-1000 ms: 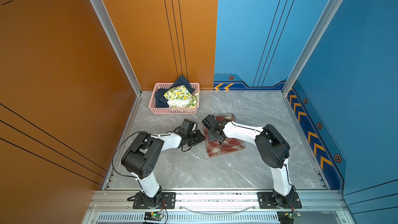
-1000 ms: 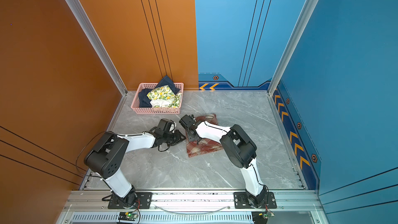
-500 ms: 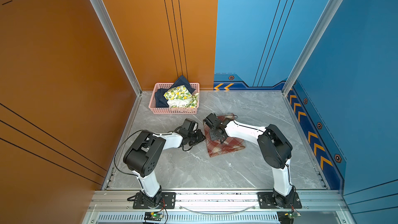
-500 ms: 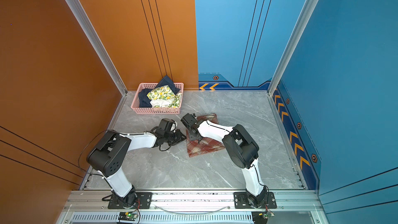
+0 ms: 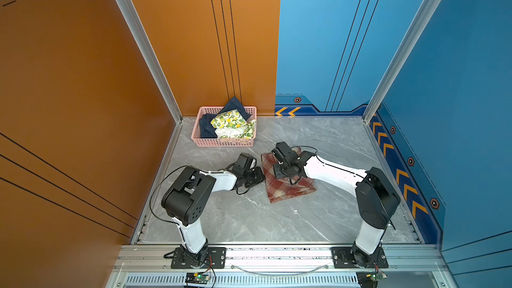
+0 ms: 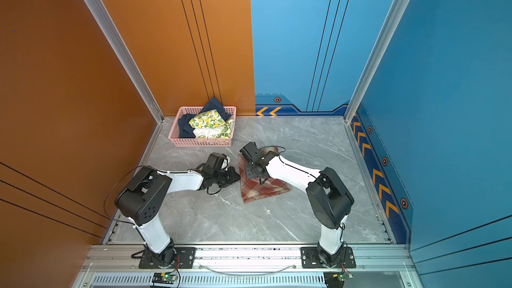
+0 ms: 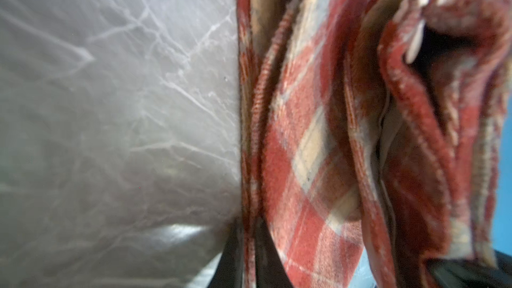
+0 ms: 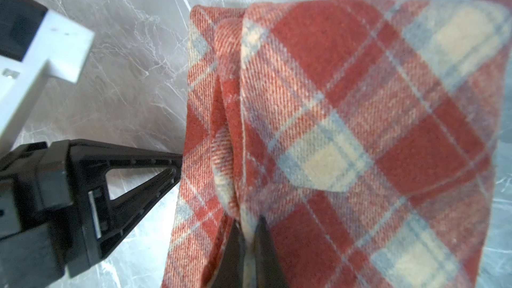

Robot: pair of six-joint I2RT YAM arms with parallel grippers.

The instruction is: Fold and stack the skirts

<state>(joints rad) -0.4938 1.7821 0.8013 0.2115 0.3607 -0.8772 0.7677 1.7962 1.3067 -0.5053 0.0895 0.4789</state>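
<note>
In both top views, the plaid skirt (image 5: 289,191) (image 6: 263,193) lies folded mid-bench (image 5: 249,217). The left claw (image 5: 259,179) meets its left edge, and the right claw (image 5: 278,172) holds a fold of it up off the bench. The lemon-print skirt (image 5: 228,123) and the denim skirt (image 5: 206,130) lie in the pink basket (image 5: 221,143).

Left wrist view: the left claw (image 7: 248,236) is closed on one edge layer of the plaid skirt (image 7: 304,148).

Right wrist view: the right claw (image 8: 248,236) is clamped on a fold of the plaid skirt (image 8: 360,106).

No letters, numbers or brand names can be read. The only signs are painted ones: a pair of orange chevrons (image 5: 288,111) on the dark blue wall band just right of the pink basket (image 5: 223,142), a row of chevrons (image 5: 401,175) on the side wall well to its right, and hexagon badges (image 5: 297,100) among them.
</note>
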